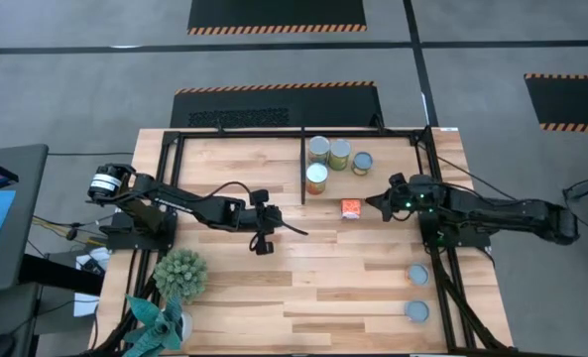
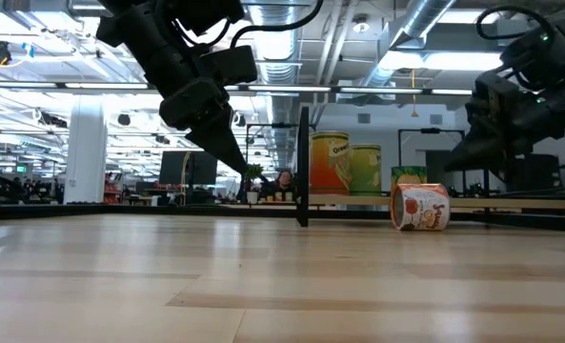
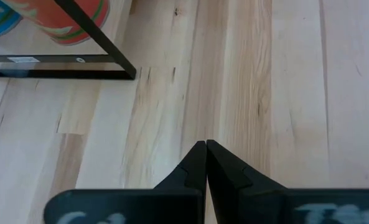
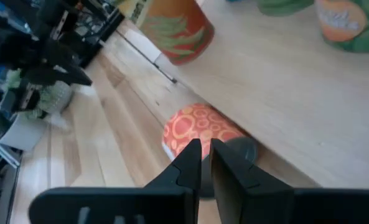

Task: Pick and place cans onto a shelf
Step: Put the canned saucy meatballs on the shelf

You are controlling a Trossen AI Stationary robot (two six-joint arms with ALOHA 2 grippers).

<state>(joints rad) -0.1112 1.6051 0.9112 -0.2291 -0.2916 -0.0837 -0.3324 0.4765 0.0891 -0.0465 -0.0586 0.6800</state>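
An orange can (image 1: 350, 207) lies tipped on its side at about centre of the table, just outside the shelf (image 1: 303, 167) frame's divider end; four cans (image 1: 318, 150) stand upright inside the frame at 12 o'clock, and two more (image 1: 417, 274) wait at 4 o'clock just inside the right rail. The right gripper (image 1: 377, 204) sits just beside the fallen can at its 3 o'clock, jaws nearly together and holding nothing, apparently lined up to recover it. The left gripper (image 1: 300, 230) hovers at the can's 8 o'clock, fingers pressed together, empty, seemingly on standby. The surface is pale wood plank (image 1: 353, 297). A plant (image 1: 180, 274) stands at 7 o'clock. Beyond lies an open industrial hall with striped mats (image 1: 277, 14).
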